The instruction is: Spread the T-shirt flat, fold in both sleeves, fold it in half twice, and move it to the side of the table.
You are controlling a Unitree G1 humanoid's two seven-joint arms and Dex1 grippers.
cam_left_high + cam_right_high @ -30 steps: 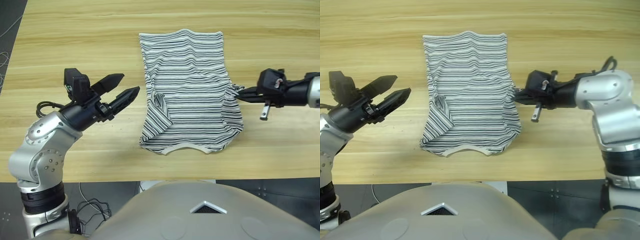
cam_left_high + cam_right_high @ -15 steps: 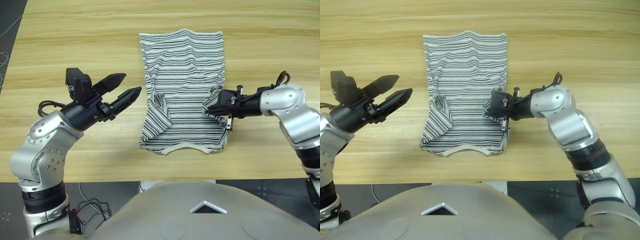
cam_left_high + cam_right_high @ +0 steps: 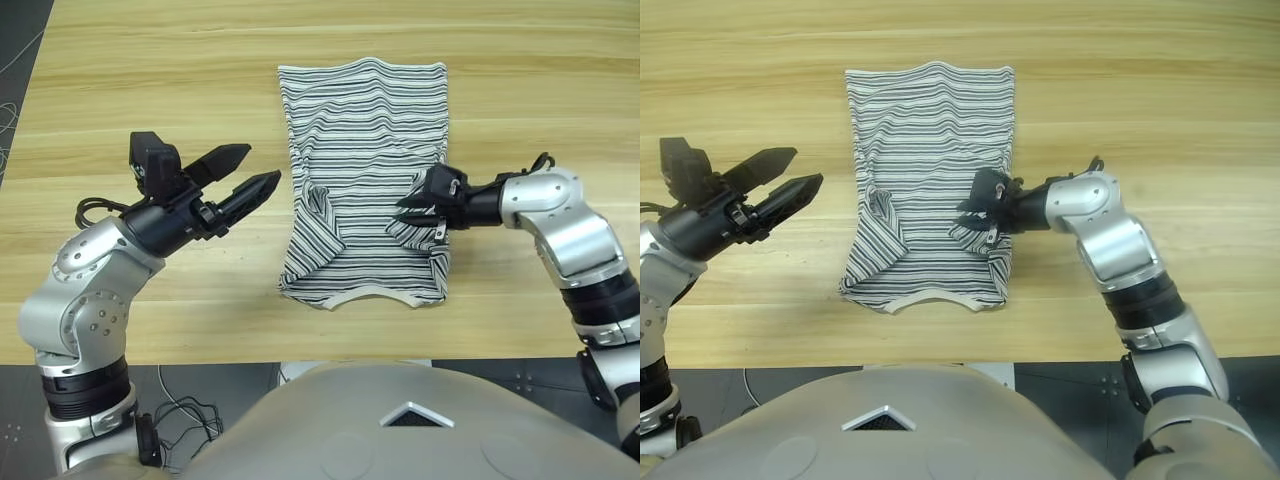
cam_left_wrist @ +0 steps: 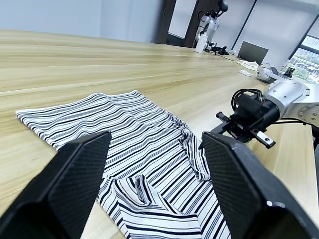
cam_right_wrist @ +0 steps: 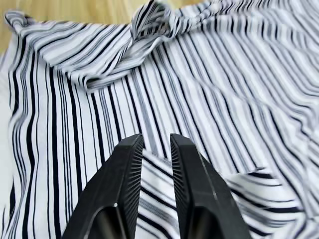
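Note:
A black-and-white striped T-shirt (image 3: 365,130) lies on the wooden table (image 3: 150,60), collar edge toward me. Its left sleeve (image 3: 322,218) is folded in over the body. My right gripper (image 3: 402,211) sits over the shirt's right half, partly open at the right sleeve's cloth, which is drawn in over the body; in the right wrist view striped fabric is visible between the fingers (image 5: 124,179). My left gripper (image 3: 245,175) hovers open just left of the shirt, holding nothing, and the left wrist view has its gripper (image 4: 154,142) facing the shirt and the right gripper (image 4: 219,130).
Bare wooden table extends to the left, to the right and beyond the shirt. The table's near edge (image 3: 300,358) runs just below the shirt's collar. A cable (image 3: 180,412) lies on the dark floor under the left arm.
My right gripper has moved left from beside the shirt onto its body, pulling the right sleeve in with it. The shirt's right edge is now straighter. The left arm has barely moved.

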